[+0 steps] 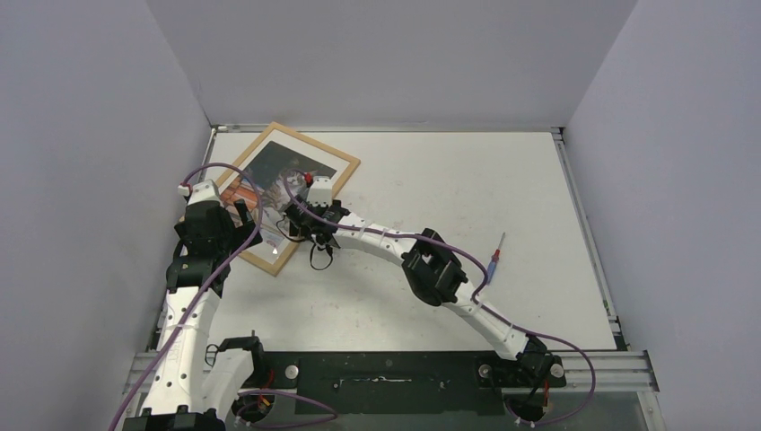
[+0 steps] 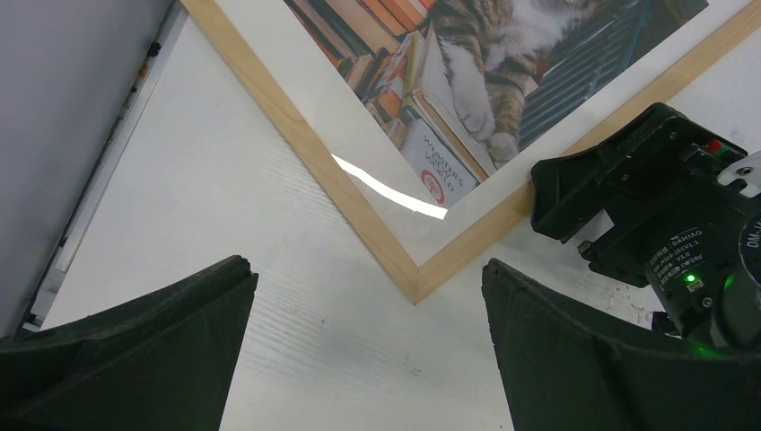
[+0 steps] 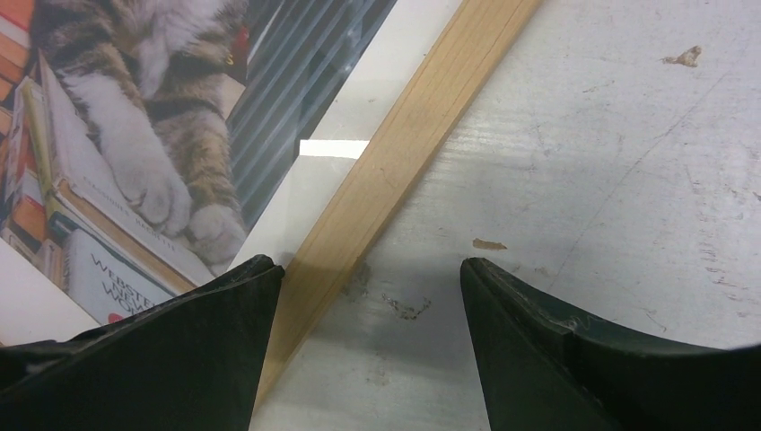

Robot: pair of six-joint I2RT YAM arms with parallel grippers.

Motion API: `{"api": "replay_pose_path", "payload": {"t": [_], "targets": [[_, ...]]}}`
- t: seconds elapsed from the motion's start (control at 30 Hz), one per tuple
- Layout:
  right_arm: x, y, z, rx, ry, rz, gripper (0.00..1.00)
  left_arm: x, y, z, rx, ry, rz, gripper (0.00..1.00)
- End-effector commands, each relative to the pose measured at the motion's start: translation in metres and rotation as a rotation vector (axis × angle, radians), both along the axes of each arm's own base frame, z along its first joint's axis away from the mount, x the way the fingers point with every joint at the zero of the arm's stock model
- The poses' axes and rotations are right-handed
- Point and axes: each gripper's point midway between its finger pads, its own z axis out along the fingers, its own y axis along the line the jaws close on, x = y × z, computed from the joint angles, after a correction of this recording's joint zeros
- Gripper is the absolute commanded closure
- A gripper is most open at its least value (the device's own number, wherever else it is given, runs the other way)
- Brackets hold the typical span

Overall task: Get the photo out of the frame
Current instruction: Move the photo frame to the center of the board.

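Observation:
The frame (image 1: 338, 154), thin light wood, lies flat at the table's back left with the photo (image 1: 278, 171) of a cat on books inside it. In the left wrist view the photo (image 2: 485, 72) sits behind a white border, and the frame's near corner (image 2: 415, 285) lies just ahead of my open left gripper (image 2: 366, 267), which holds nothing. My right gripper (image 3: 370, 265) is open and straddles the frame's right rail (image 3: 422, 117). Its left finger hangs over the photo (image 3: 135, 117) side and its right finger over bare table. From above, the left gripper (image 1: 249, 235) and right gripper (image 1: 307, 237) flank that corner.
A thin tool with a red handle (image 1: 496, 252) lies on the table right of centre. Grey walls close in on the left, back and right. A metal strip (image 2: 99, 180) runs along the table's left edge. The right arm's wrist (image 2: 664, 233) sits close beside the left gripper.

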Motion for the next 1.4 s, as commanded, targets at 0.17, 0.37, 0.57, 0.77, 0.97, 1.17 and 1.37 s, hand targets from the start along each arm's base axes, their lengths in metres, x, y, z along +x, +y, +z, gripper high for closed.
{"api": "replay_pose_path", "payload": {"t": [0.17, 0.37, 0.57, 0.77, 0.97, 1.17, 1.37], "targets": [[-0.015, -0.06, -0.085, -0.294, 0.125, -0.045, 0.27, 0.006, 0.005, 0.017, 0.0, -0.058, 0.028, 0.03], [-0.019, -0.074, -0.089, -0.352, 0.132, -0.049, 0.3, 0.006, 0.006, 0.016, 0.001, -0.055, 0.035, 0.03], [-0.022, -0.097, -0.081, -0.4, 0.126, -0.084, 0.34, 0.006, 0.006, 0.015, -0.001, -0.051, 0.033, 0.03], [-0.036, -0.12, -0.077, -0.395, 0.131, -0.124, 0.35, 0.005, 0.004, 0.017, -0.007, -0.064, 0.025, 0.03], [-0.048, -0.151, -0.078, -0.429, 0.131, -0.165, 0.35, 0.007, 0.001, 0.015, -0.017, -0.06, 0.013, 0.03], [-0.056, -0.174, -0.074, -0.435, 0.118, -0.192, 0.35, 0.008, -0.001, 0.012, -0.028, -0.053, -0.001, 0.03], [-0.067, -0.187, -0.075, -0.429, 0.117, -0.185, 0.35, 0.007, -0.004, 0.011, -0.035, -0.053, -0.015, 0.03]]}}
